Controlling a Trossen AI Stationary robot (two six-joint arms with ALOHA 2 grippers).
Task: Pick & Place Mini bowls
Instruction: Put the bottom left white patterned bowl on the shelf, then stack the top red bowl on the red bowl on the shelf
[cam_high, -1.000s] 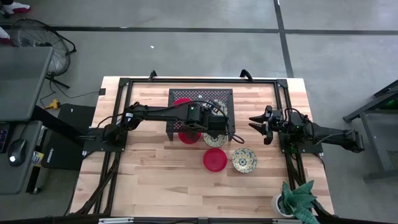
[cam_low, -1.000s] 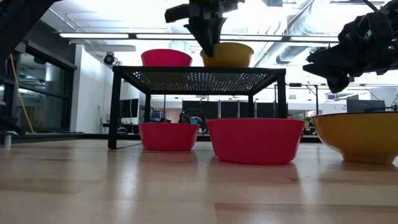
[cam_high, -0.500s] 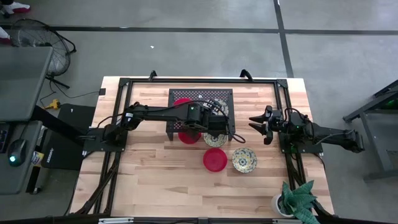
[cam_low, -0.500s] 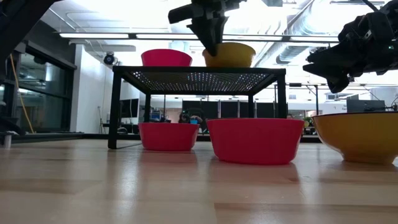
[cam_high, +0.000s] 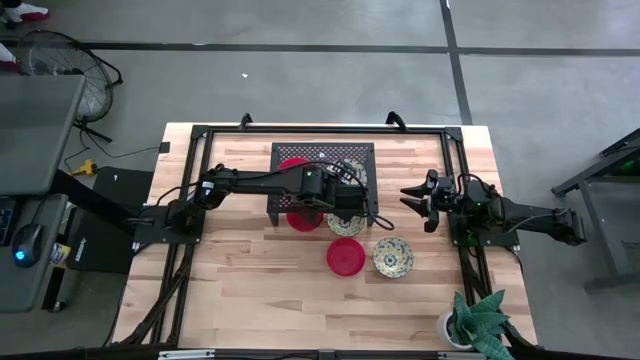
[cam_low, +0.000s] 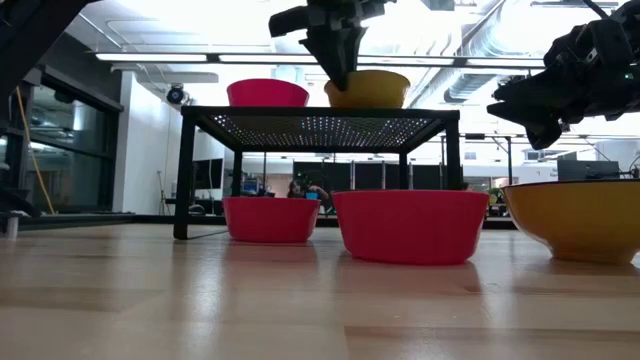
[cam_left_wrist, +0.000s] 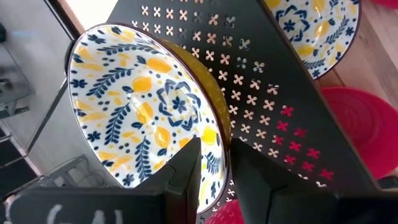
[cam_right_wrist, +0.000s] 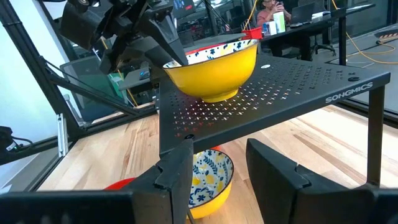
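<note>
Pincer work first: our left pincer (cam_left_wrist: 214, 171) is part open around the rim of a yellow-sided round bowl with a cream, blue-and-yellow floral inside (cam_left_wrist: 146, 109), one finger inside and one outside. That floral bowl (cam_low: 367, 88) sits on top of the black perforated metal shelf (cam_right_wrist: 292, 93), at its right-hand part in the low view. Our right pincer (cam_high: 412, 199) hangs released, fingers parted, above the right side of the pale wooden tabletop (cam_high: 240, 290), apart from every bowl.

From large to small: the tabletop carries the black shelf (cam_high: 322, 165) near its far middle. On the shelf beside that first floral bowl stands a glossy red round bowl (cam_low: 268, 92). Under the shelf's near edge we see a second red bowl (cam_low: 270, 218) and a second floral bowl (cam_right_wrist: 208, 177). Nearer the front lie a third red bowl (cam_high: 345, 256) and, just beside it toward the right arm, a third floral bowl (cam_high: 394, 257). A small green potted plant (cam_high: 478, 320) stands at the front right corner.
</note>
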